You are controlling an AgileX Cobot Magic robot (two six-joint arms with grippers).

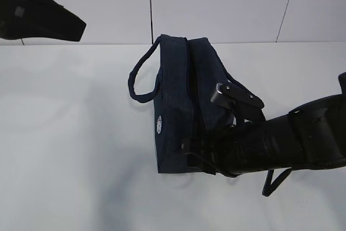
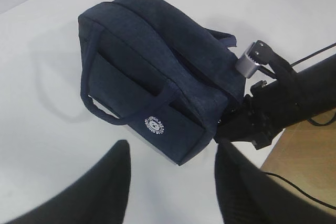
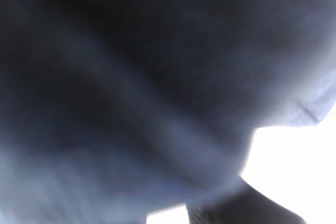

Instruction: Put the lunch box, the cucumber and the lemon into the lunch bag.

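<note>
The dark navy lunch bag [image 1: 178,106] stands on the white table with its top seam closed and its white logo [image 2: 154,125] facing left. My right gripper [image 1: 190,155] presses against the bag's near end. In the right wrist view blurred navy fabric [image 3: 131,77] fills the frame, and only one dark finger [image 3: 252,208] shows, so the state of the jaws is hidden. My left gripper [image 2: 170,182] hangs open over bare table beside the bag, holding nothing. It sits high at the far left in the exterior view [image 1: 65,22]. The lunch box, cucumber and lemon are out of view.
One loop handle [image 1: 139,79] lies out to the bag's left, the other [image 1: 275,182] is on its right, near my right gripper. A wooden surface with a black cable [image 2: 304,161] lies beyond the table's edge on the right.
</note>
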